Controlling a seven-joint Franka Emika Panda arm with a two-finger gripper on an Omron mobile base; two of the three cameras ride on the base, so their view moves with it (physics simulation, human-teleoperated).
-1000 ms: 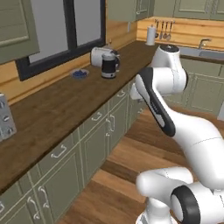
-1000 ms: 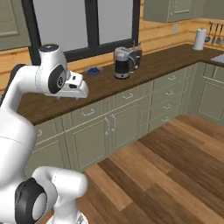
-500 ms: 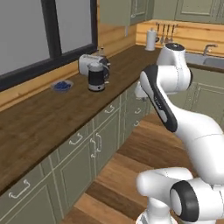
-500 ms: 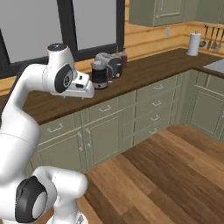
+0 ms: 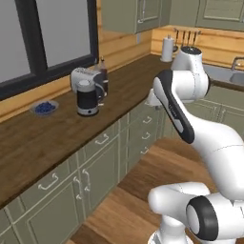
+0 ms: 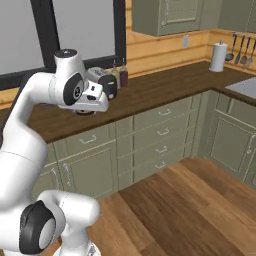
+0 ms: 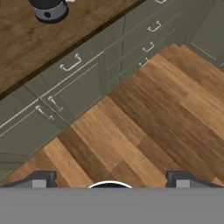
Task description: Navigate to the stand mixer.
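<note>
The stand mixer is out of view. My gripper [image 7: 110, 180] is open, its two dark fingertips [image 7: 43, 179] standing wide apart with nothing between them, and it looks down on the wooden floor [image 7: 144, 118] in front of the grey-green base cabinets [image 7: 74, 83]. In the right base view my hand [image 6: 96, 94] hangs over the front edge of the wooden counter [image 6: 160, 87], in front of the black kettle.
A black kettle [image 5: 88, 97] stands on the counter with a silver-and-black toaster [image 5: 82, 75] and dark bottles [image 5: 103, 70] behind it. A small blue bowl [image 5: 44, 108] lies to the left. A paper towel roll [image 5: 167, 47] and a sink [image 6: 245, 86] sit near the corner.
The whole picture has shifted: the base has driven along the counter. Kettle and toaster now look nearer, and the corner with the paper towel roll has come closer. The arm's pose is unchanged.
</note>
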